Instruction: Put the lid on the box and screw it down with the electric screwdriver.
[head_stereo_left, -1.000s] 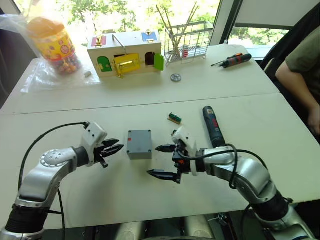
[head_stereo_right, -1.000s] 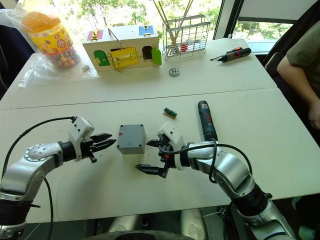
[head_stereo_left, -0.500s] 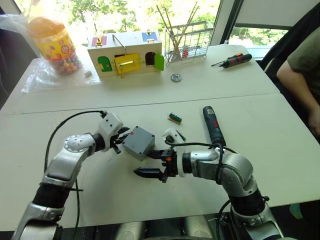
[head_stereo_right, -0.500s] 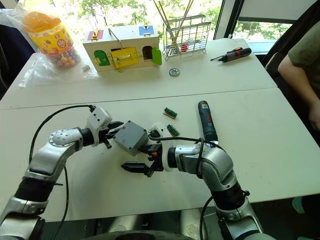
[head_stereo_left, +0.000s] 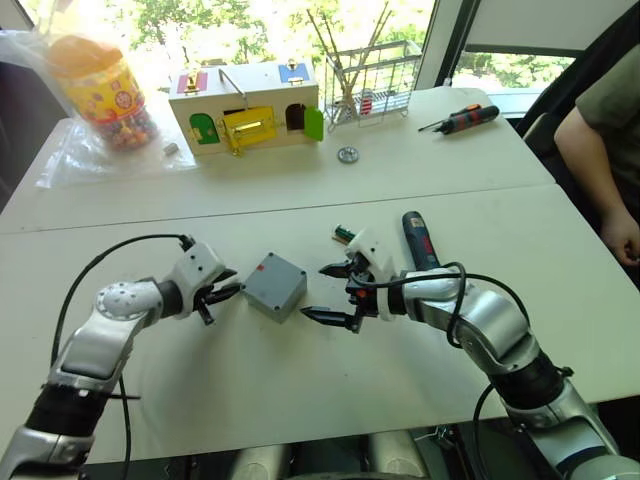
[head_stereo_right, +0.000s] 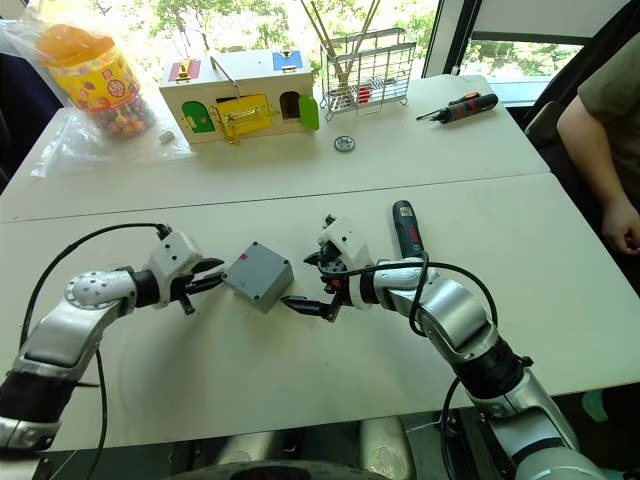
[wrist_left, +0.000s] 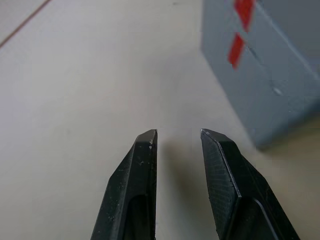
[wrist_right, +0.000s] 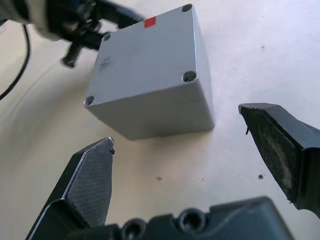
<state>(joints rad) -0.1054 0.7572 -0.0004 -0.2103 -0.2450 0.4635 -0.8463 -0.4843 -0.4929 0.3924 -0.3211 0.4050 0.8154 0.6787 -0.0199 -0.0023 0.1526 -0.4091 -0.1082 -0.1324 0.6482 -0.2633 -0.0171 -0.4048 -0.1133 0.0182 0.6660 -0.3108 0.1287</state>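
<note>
Now the box (head_stereo_left: 273, 286) sits turned on the table between my left gripper (head_stereo_left: 226, 293) and right gripper (head_stereo_left: 331, 293), both parted, gripping nothing.

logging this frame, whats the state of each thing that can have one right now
small square grey plastic box: lid on, flat on the white table, turned diagonally, not held
thick dark blue cylindrical electric screwdriver: lying on the table, not held
left hand: open, beside the box, apart from it
right hand: open wide, empty
wooden latch box with coloured doors: green door ajar
</note>
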